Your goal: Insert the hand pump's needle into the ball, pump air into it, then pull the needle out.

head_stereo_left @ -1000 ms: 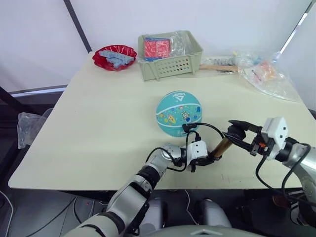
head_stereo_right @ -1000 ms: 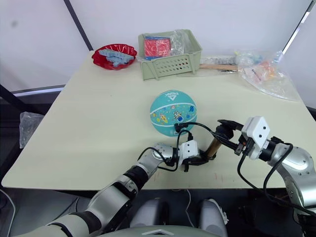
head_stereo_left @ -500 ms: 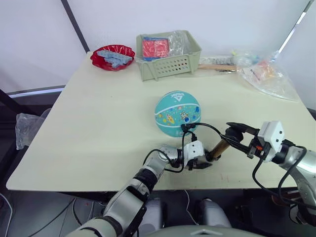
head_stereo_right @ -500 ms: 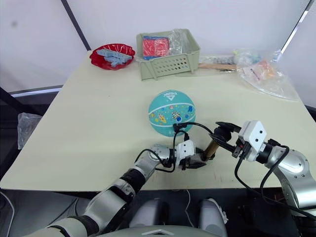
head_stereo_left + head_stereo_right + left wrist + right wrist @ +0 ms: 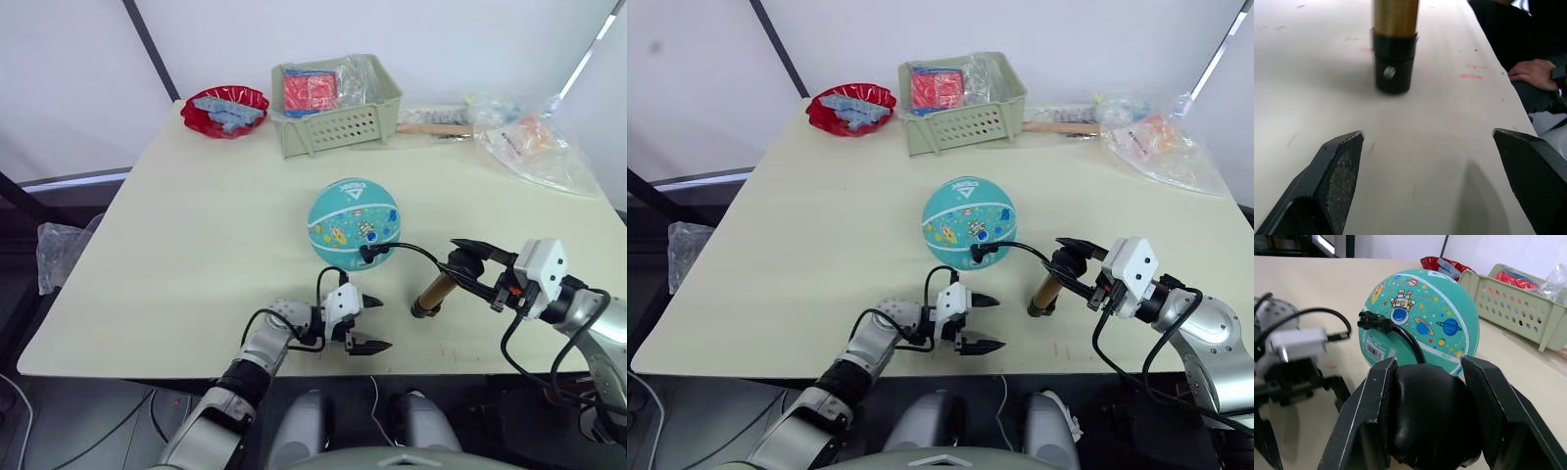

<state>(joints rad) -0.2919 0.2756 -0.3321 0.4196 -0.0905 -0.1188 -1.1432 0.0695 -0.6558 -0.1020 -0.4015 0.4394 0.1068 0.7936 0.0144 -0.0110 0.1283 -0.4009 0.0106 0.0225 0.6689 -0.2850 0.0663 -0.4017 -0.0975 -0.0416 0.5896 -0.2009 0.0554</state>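
lighting: bright, even, diffuse; soft shadows on table point(image 5: 196, 245). left wrist view: near fingertips point(image 5: 1337, 166) blurred.

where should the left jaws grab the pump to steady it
At the black foot end of the hand pump, coming from the robot's left along the table. It stands tilted with its handle in the right gripper, and the open left gripper faces it.

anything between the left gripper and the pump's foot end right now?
Nothing visible. The left gripper is open and faces the black foot end of the hand pump across bare table. The right gripper holds the pump's handle.
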